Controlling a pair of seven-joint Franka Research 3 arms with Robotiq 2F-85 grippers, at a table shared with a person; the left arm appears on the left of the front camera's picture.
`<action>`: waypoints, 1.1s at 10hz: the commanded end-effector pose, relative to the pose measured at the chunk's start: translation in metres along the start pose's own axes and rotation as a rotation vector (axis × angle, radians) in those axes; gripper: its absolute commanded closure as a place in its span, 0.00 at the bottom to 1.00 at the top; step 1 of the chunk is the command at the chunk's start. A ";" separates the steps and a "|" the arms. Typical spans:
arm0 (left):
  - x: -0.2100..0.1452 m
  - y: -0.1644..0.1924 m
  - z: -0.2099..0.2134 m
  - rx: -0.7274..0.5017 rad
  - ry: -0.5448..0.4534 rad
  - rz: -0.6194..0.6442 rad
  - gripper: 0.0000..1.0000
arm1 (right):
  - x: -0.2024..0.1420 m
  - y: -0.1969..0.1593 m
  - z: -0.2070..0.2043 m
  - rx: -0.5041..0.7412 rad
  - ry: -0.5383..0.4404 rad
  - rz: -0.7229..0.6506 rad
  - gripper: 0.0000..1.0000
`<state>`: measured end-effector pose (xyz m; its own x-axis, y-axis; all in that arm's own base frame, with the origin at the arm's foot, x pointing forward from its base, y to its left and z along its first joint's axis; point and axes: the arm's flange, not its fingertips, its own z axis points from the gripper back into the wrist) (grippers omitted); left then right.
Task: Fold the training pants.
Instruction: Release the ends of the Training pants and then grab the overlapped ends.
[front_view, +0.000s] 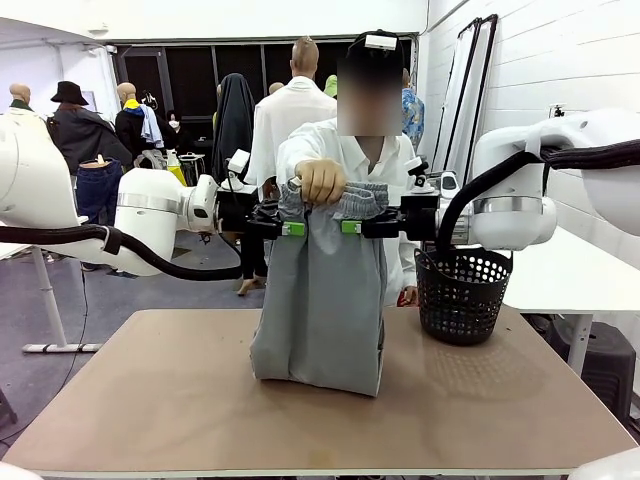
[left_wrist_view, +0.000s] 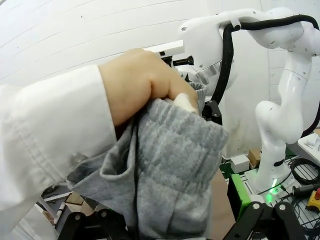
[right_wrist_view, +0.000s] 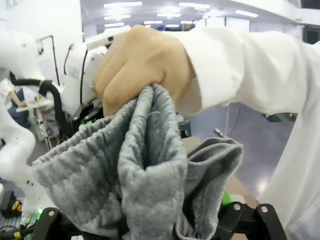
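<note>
Grey training pants (front_view: 322, 290) hung from a person's fist (front_view: 321, 181), hems resting on the surface (front_view: 150, 400). The robot's left hand (front_view: 290, 228) and right hand (front_view: 352, 227) flanked the waistband, both spread wide, grasping nothing.

From where I stand, no lettering, number or brand can be read anywhere. The training pants (front_view: 320, 300) are plain grey cloth with no print I can make out. A small white patch (front_view: 380, 41) sits on the front of the person's dark cap, but it is too small to tell whether anything is written on it.
</note>
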<state>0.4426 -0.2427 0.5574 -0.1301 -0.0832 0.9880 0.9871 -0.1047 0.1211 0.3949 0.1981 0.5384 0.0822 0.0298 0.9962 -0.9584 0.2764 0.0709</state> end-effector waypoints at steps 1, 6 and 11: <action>0.004 0.006 -0.008 -0.004 0.019 0.024 0.00 | -0.010 -0.007 -0.015 0.044 -0.043 0.006 0.00; 0.001 0.013 -0.020 0.081 0.015 0.029 0.37 | -0.003 -0.027 -0.022 0.180 0.009 0.056 0.18; -0.002 0.015 -0.006 0.066 -0.020 0.034 1.00 | 0.002 -0.043 -0.015 0.171 0.013 0.061 1.00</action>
<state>0.4542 -0.2500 0.5542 -0.1079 -0.0939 0.9897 0.9941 -0.0208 0.1064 0.4322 0.1971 0.5342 0.0389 0.0500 0.9980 -0.9905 0.1336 0.0319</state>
